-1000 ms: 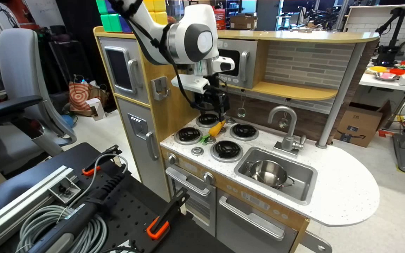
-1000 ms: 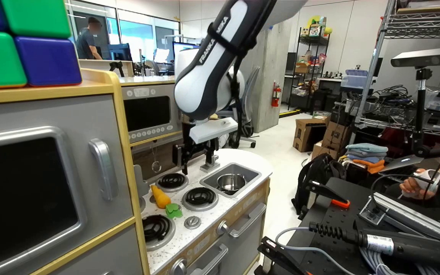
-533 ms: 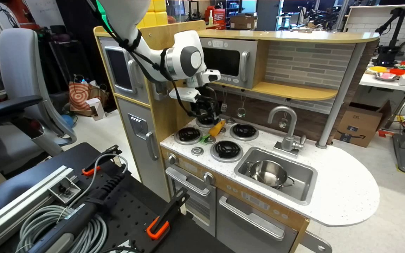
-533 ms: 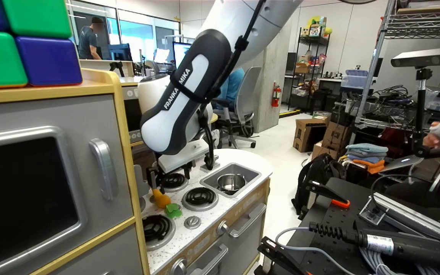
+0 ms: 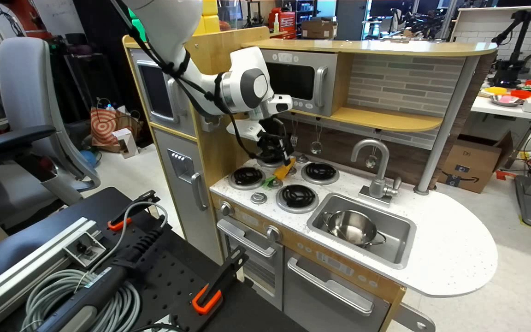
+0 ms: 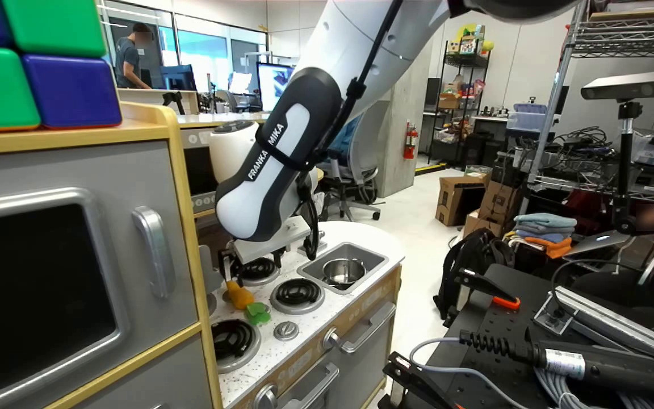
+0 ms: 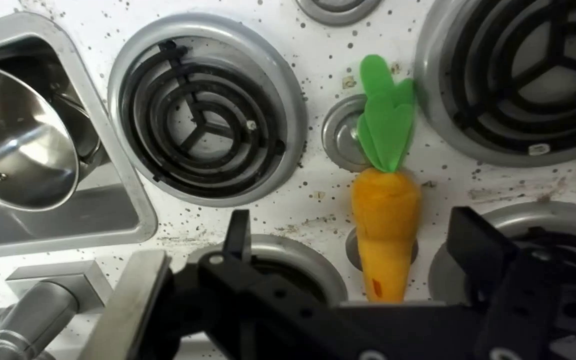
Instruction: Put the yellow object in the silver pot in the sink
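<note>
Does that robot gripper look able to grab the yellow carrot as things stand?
Probably yes. In the wrist view, the gripper is open, the carrot shows between its fingers, and nothing seems to block the way.

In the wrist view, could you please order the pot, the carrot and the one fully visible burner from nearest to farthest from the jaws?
1. Carrot: lined up between the open jaws.
2. Burner: toward the image's left.
3. Pot: farther left, in the sink.

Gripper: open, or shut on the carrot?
The gripper is open: in the wrist view its fingers stand wide apart, with a gap on each side of the carrot.
</note>
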Controlling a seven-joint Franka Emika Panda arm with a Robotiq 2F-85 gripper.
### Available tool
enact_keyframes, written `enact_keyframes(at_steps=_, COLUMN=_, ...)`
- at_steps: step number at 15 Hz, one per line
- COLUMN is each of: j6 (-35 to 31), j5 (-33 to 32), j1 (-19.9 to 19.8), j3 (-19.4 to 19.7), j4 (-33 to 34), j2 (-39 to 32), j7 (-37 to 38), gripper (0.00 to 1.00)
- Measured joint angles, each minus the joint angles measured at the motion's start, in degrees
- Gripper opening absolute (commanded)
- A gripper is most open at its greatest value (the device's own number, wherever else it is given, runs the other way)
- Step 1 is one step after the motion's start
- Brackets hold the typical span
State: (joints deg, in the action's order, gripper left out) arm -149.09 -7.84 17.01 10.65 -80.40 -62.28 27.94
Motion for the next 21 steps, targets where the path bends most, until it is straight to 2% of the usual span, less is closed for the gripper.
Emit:
enact_keyframes(at_steps=5, j6=-0.5, j5=0.4, j1=-0.3, j3=2.1, j4=6.6, j2=-7.4, j7=4.3, gripper=1.0)
enact_keyframes(at_steps=10, j6=-0.5, j5=0.4, j1=-0.3, j3=2.7, j4=15.7, j2=-14.4, j7=4.8, gripper=1.0)
enact_keyframes(at_steps=14, j6=-1.0, j5=0.4, j1=-0.1, j3=2.0, j4=19.8, j2=-15.9, j7=4.8, gripper=1.0)
enact_keyframes(at_steps=21, j6=-2.0, j5=0.5, j1=-0.5, j3=0.4, j4=22.2, j2=-16.2, j7=4.7, gripper=1.0)
